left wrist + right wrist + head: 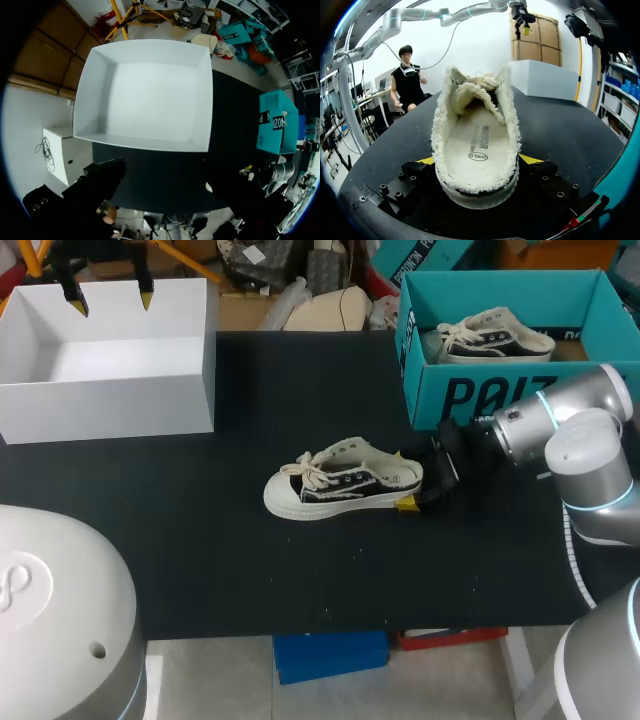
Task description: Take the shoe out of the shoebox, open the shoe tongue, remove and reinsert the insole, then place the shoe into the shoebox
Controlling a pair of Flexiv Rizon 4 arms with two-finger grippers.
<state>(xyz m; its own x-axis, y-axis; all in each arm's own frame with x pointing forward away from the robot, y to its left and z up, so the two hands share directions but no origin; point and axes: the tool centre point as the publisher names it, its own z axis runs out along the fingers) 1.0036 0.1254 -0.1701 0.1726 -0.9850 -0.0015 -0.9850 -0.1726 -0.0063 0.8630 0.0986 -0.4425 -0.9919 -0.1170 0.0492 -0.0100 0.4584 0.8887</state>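
So the shoe (345, 488) sits on its sole pretty much mid-table on the black table (220, 570), toe pointing to 9 o'clock and heel to 3 o'clock. The laces are tied in a bow over the front.

The right gripper (415, 486) comes in from 3 o'clock and is pinching the heel. In the right wrist view the heel sits right between the two fingers, with a yellow tip tucked against the sole on each side. That view looks straight into the shoe from behind. The pale insole (479, 150) lies flat inside, with fuzzy lining all round the opening.

The teal box (470, 390) is at about 2 o'clock from the shoe, just beside the right arm, and there's a second shoe (495, 335) lying in it.

The white box (110, 400) is way over at 10 o'clock, well apart from the shoe. The left gripper (112, 302) hangs over its back edge with the fingers spread wide, both yellow tips pointing down. The left wrist view looks straight down into that box, with the two dark fingers (100, 185) far apart on the near side.
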